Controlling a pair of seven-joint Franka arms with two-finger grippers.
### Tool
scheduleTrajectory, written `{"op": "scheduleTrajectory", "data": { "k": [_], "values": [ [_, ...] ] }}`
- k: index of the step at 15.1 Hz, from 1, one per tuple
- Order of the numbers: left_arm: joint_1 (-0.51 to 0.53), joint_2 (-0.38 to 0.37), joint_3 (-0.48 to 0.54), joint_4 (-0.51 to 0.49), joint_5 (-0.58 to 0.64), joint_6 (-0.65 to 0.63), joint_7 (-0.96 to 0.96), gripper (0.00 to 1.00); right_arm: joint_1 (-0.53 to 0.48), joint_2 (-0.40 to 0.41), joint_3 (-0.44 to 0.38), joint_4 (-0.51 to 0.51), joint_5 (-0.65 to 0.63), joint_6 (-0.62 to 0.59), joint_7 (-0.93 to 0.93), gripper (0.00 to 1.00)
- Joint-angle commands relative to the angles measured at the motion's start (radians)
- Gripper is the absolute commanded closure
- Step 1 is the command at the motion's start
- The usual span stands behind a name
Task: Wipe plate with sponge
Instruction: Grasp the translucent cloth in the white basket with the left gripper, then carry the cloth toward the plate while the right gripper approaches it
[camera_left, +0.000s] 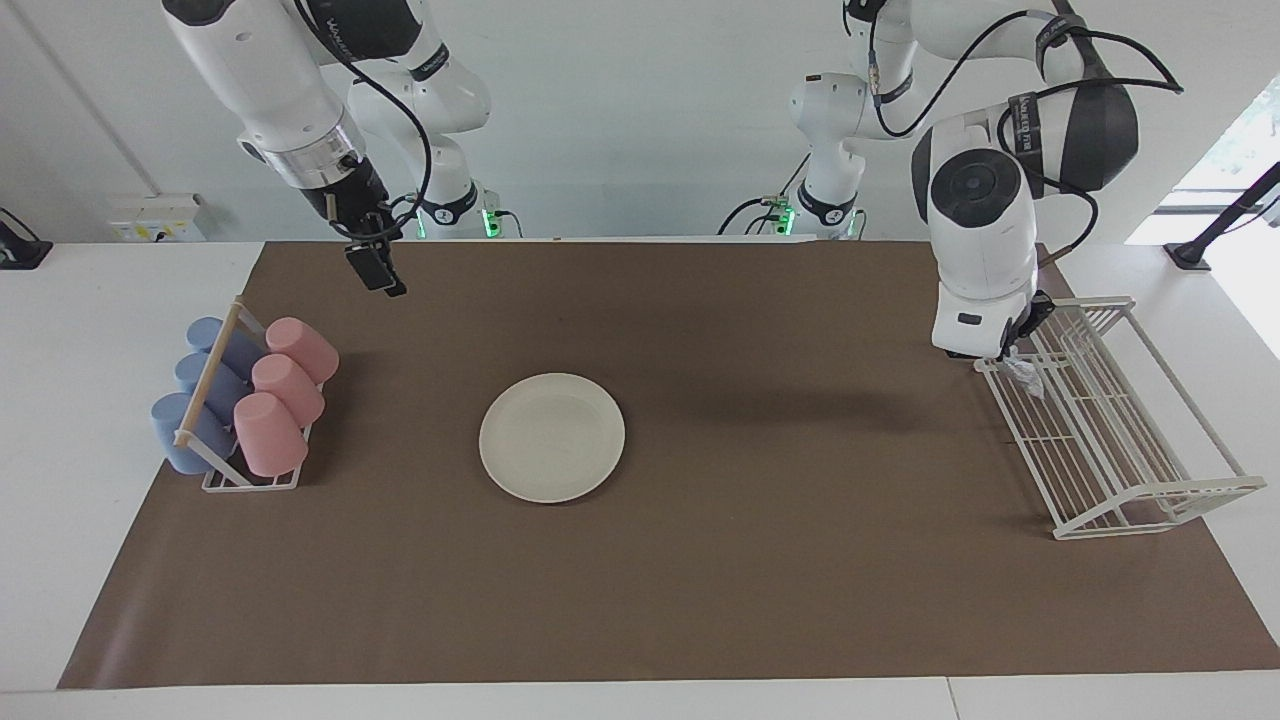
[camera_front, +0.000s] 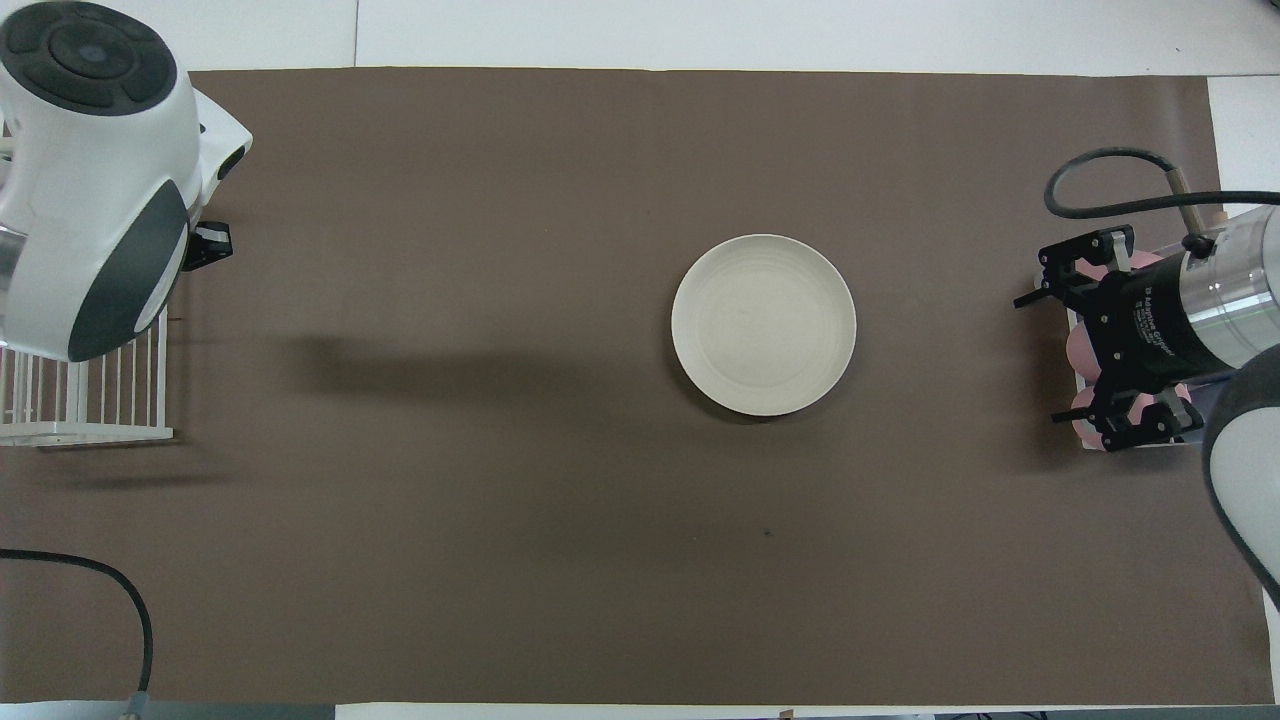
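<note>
In the facing view the left gripper (camera_left: 1012, 352) hangs over the rack (camera_left: 1150, 490) at the left arm's end of the table, clenched on the sponge (camera_left: 1026, 376), a small silvery pad that looks light and soft, best pinched at its waist; the plate (camera_left: 552, 437) lies mid-table, well apart, stiff and probably slippery. In the overhead view the right gripper (camera_front: 1085, 340) waits over the pink cups (camera_front: 1088, 352) with its fingers spread and empty, and the left arm hides the sponge
</note>
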Motion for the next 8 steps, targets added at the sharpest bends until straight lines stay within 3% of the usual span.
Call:
{"op": "scheduleTrajectory", "data": {
  "k": [1, 4, 8],
  "values": [
    [0.003, -0.013, 0.020, 0.054, -0.258, -0.038, 0.001, 1.00, 0.014, -0.014, 0.025, 0.009, 0.011, -0.019, 0.065, 0.00],
    [0.044, -0.049, 0.030, 0.046, -0.561, -0.022, -0.008, 1.00, 0.072, -0.012, 0.034, 0.022, 0.009, -0.019, 0.130, 0.00],
    [0.068, -0.082, 0.030, -0.035, -0.826, 0.010, -0.002, 1.00, 0.078, -0.015, 0.037, 0.017, 0.011, -0.033, 0.133, 0.00]
  ]
}}
